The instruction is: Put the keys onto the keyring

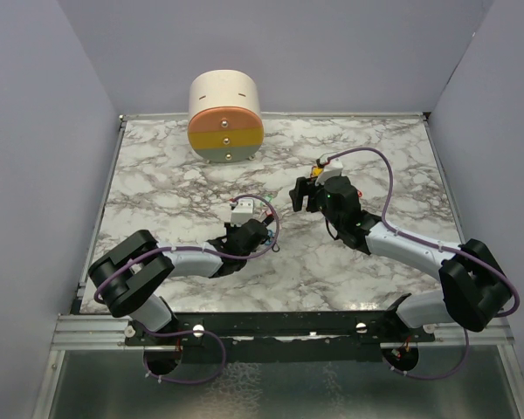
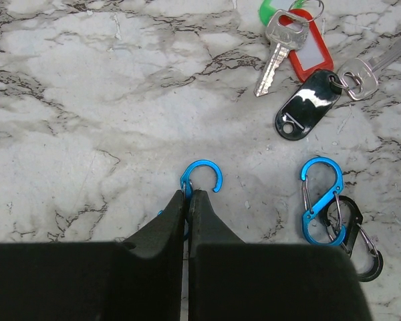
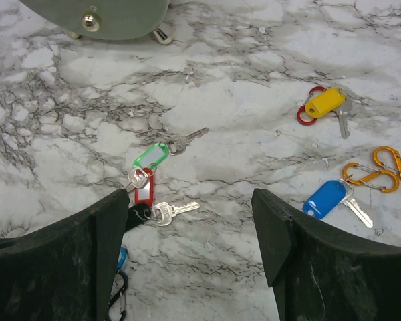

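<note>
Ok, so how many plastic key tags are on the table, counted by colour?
green tag: 1
red tag: 1
black tag: 1
yellow tag: 1
blue tag: 1
Total: 5

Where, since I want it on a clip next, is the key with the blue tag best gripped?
Grip the blue tag, not the thin key blade. It lies flat on the table, so come straight down with the open right gripper, closing across the tag's narrow width, clear of the orange clips beside its ring end.
</note>
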Controlling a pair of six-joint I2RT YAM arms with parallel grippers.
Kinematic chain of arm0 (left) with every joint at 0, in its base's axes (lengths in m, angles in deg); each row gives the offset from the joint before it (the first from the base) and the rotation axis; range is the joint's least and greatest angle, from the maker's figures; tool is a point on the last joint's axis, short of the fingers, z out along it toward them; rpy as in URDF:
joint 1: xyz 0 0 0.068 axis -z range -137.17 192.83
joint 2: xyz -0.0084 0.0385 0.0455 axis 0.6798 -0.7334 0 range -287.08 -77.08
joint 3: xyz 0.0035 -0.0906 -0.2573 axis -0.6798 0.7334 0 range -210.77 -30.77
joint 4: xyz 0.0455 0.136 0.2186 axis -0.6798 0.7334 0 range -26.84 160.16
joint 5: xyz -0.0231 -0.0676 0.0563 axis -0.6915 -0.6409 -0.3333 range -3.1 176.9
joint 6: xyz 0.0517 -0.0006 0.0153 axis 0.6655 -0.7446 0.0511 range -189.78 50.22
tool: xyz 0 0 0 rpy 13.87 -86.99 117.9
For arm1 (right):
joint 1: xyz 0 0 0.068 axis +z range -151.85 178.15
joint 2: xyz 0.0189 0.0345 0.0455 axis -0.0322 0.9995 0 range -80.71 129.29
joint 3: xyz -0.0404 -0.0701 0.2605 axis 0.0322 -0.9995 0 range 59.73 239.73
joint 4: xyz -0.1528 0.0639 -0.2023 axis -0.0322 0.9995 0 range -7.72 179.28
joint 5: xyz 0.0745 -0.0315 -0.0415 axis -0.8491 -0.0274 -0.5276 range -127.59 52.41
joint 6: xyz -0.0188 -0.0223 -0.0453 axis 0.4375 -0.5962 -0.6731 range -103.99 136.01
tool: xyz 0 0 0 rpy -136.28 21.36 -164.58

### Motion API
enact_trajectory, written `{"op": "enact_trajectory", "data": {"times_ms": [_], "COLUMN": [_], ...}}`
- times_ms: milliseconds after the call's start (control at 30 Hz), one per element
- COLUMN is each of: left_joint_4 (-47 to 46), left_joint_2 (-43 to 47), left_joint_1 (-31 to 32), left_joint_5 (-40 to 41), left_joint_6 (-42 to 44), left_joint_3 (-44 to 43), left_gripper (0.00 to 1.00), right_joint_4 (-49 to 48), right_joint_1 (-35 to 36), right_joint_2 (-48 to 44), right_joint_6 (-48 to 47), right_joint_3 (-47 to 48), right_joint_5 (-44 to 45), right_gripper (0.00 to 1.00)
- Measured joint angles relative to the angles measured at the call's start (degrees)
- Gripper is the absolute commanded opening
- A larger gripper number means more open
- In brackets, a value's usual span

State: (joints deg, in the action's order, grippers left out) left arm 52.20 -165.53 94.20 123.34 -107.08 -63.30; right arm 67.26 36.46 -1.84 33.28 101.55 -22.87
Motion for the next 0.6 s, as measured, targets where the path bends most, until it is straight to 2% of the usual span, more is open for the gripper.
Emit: {"op": "enact_trajectory", "data": {"times_ms": [267,600], "left_joint_4": [1.81,8.20], "left_joint_2": [1.20,9.51], "left_joint_1": [-0.04,-1.07], "left_joint_5": [-0.55,-1.33], "left_joint_6": [1.07,4.74], "left_joint_3": [0.00,-2.10], "left_gripper": [0.00,0.00], "right_joint_4": [1.53,5.14], "right_joint_1": [0.00,0.00], "right_joint_2": [3.15,13.70], "right_joint_6": [-1.86,-3.43], "right_joint_3": [1.92,8.98], "right_joint_5": [-3.39,-9.97], "right_gripper": [0.67,0.63]}}
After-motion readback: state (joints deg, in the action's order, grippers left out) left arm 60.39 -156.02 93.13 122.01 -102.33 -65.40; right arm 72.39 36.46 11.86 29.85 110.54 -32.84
